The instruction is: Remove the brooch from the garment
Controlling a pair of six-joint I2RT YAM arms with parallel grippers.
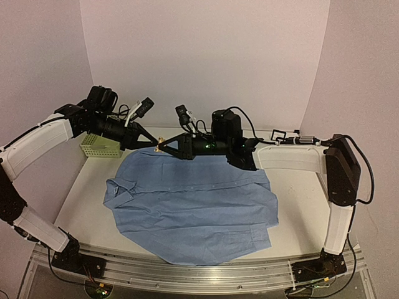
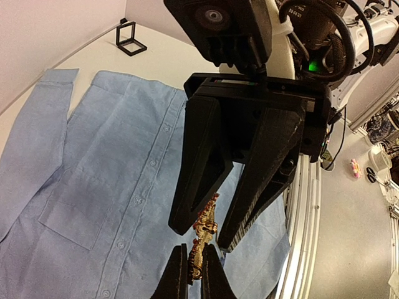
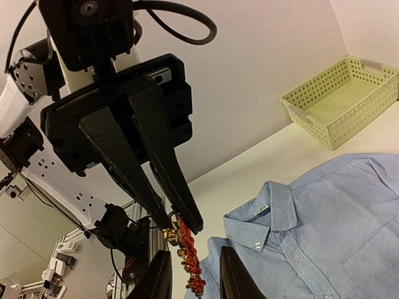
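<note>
The brooch (image 2: 206,225), a small red and gold cluster, hangs in the air off the garment (image 1: 193,208), a light blue shirt spread flat on the table. My left gripper (image 2: 194,248) is shut on the brooch's one end. My right gripper (image 3: 195,252) faces it tip to tip, jaws open on either side of the brooch's (image 3: 189,258) other end, with a gap showing on both sides. From above, both grippers meet over the shirt's far edge: left gripper (image 1: 151,144), right gripper (image 1: 165,147), brooch (image 1: 159,144) between them.
A green mesh basket (image 1: 100,147) stands at the back left by the wall, near the left arm. A small black open square frame (image 1: 278,134) sits at the back right. The shirt covers most of the middle of the table.
</note>
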